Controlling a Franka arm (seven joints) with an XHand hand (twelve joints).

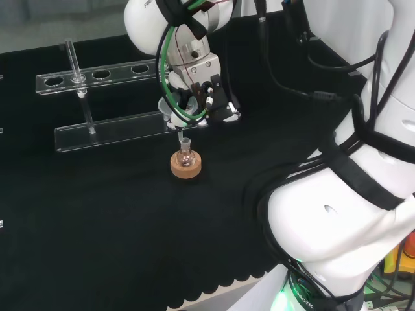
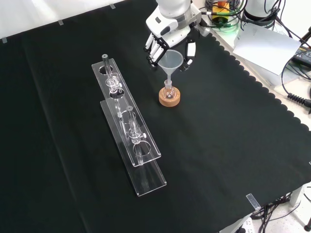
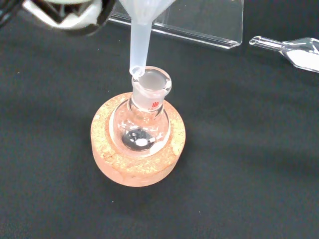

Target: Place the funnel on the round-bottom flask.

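Even, bright overhead light on the black cloth (image 2: 218,145); shadows faint; small glints on the clear rack (image 2: 131,131) and the round-bottom flask (image 3: 142,124); in the wrist view the hand (image 3: 65,12) is blurred, the cork ring (image 3: 137,159) sharp.

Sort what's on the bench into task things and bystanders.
For the job:
funnel, held in the hand
round-bottom flask
cork ring under the flask

Just lying about:
clear rack
glass piece lying on the cloth

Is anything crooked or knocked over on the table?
Nothing is knocked over. The funnel stem tip sits at the rim of the flask mouth, a bit off-centre, not inside yet. The flask stands upright in its cork ring.
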